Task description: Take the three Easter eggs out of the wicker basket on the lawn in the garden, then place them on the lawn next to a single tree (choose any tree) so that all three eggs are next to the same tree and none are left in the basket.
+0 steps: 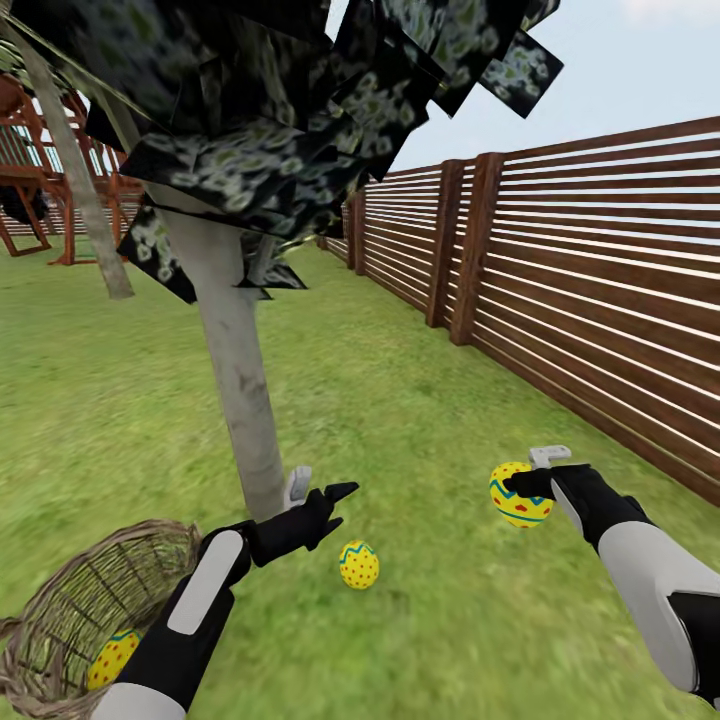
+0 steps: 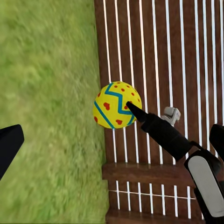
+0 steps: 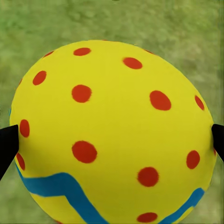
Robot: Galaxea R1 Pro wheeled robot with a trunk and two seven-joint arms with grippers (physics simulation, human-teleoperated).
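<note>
**Yellow egg in your right pincer, ready to set down by the tree**

Yellow with red dots, the held egg point(image 1: 519, 496) hangs above the lawn point(image 1: 430, 400) at the lower right of the head view, clamped in your right gripper point(image 1: 528, 487). In the right wrist view a dark fingertip point(image 3: 7, 147) presses each flank of the egg, jaws spread to its full width.

Bring it in toward the trunk point(image 1: 240, 380) at centre left and lower until it rests on the grass before letting go; a drop from this height would likely send it rolling. Aim near the second egg point(image 1: 359, 565), which lies on the grass just below centre, close to the trunk's foot.

Your left gripper point(image 1: 335, 507) is spread and holds nothing, hovering beside the trunk. The third egg point(image 1: 112, 658) sits in the basket point(image 1: 60, 620) at lower left.
</note>
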